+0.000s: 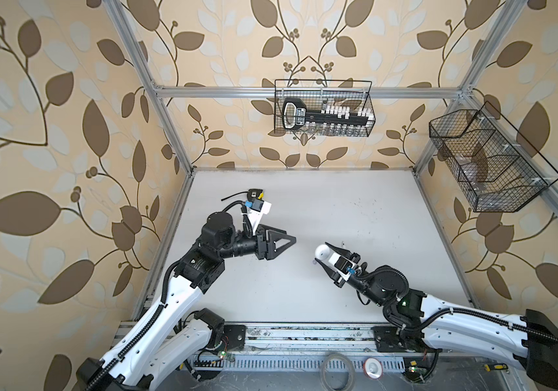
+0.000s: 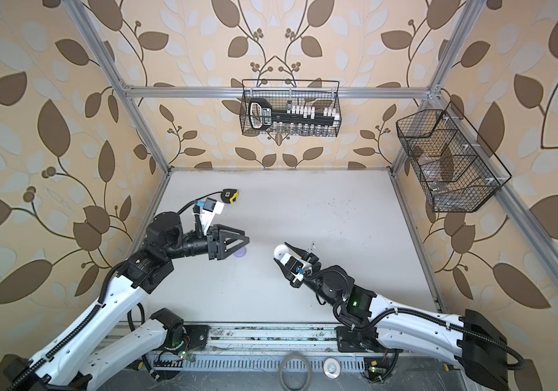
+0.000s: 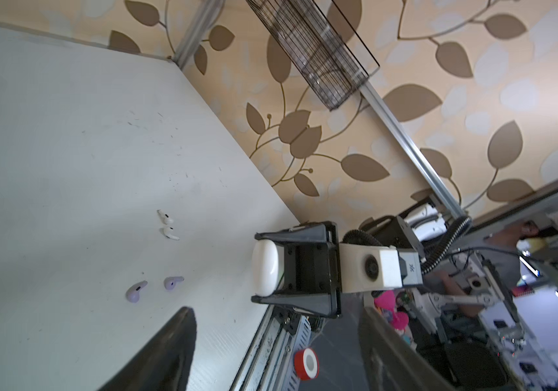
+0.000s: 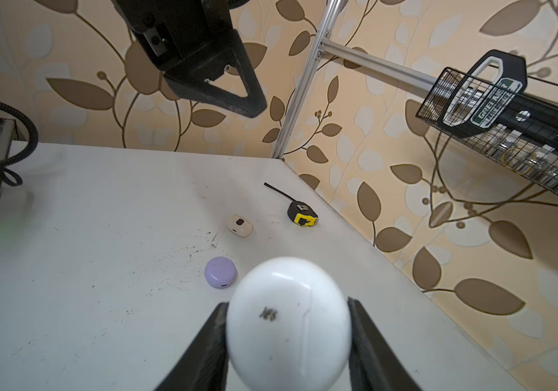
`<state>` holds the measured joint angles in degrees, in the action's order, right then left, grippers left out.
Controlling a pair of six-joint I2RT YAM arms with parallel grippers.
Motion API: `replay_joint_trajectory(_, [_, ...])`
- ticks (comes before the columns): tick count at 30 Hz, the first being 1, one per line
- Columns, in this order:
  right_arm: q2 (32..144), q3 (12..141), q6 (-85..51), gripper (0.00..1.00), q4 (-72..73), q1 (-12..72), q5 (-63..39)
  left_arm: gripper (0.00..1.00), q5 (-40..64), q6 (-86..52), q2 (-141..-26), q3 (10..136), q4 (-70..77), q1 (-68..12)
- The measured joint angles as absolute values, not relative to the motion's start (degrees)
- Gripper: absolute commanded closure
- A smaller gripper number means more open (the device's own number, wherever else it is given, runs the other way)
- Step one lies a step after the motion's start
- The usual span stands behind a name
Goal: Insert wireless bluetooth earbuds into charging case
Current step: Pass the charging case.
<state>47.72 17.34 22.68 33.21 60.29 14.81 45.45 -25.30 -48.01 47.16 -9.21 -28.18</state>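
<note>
Right gripper [image 4: 287, 303] holding white case [image 4: 287, 338], four earbuds [image 3: 170, 233]

Lighting bright and even; the table [image 1: 355, 216] shows faint, soft shadows. Both top views stretch toward the edges. In the right wrist view the white charging case [image 4: 287, 325] carries mild glare and, like the right gripper [image 4: 287, 304], is out of focus.

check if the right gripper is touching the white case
Touching. The right wrist view shows the right gripper with both fingers pressed against opposite sides of the white case, no gap on either side.
</note>
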Motion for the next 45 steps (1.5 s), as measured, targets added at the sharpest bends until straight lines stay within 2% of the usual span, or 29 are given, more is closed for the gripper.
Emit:
replay_joint_trajectory(5, [46.11,16.43,26.22,0.73,33.52,61.58,15.4,0.37,44.21,-19.31,-48.9,48.07,-12.05,-30.55])
replay_joint_trajectory(10, [42.26,15.35,29.04,0.75,34.37,64.51,15.9,0.38,40.05,-16.01,-52.66,48.77,-15.14,-35.92])
replay_joint_trajectory(18, [41.3,14.52,31.0,0.76,35.7,64.64,16.34,0.48,35.22,-14.0,-56.1,49.84,-16.12,-42.46])
replay_joint_trajectory(24, [43.51,14.52,31.59,0.78,38.17,64.66,16.51,0.49,32.36,-14.11,-56.49,50.09,-15.44,-45.89])
replay_joint_trajectory(33, [49.98,15.53,31.57,0.79,39.27,64.6,17.8,0.6,29.08,-13.96,-58.46,51.66,-14.92,-48.47])
replay_joint_trajectory(45, [49.6,15.86,31.18,0.81,39.18,64.6,17.82,0.56,26.02,-14.02,-58.76,52.01,-14.87,-49.21])
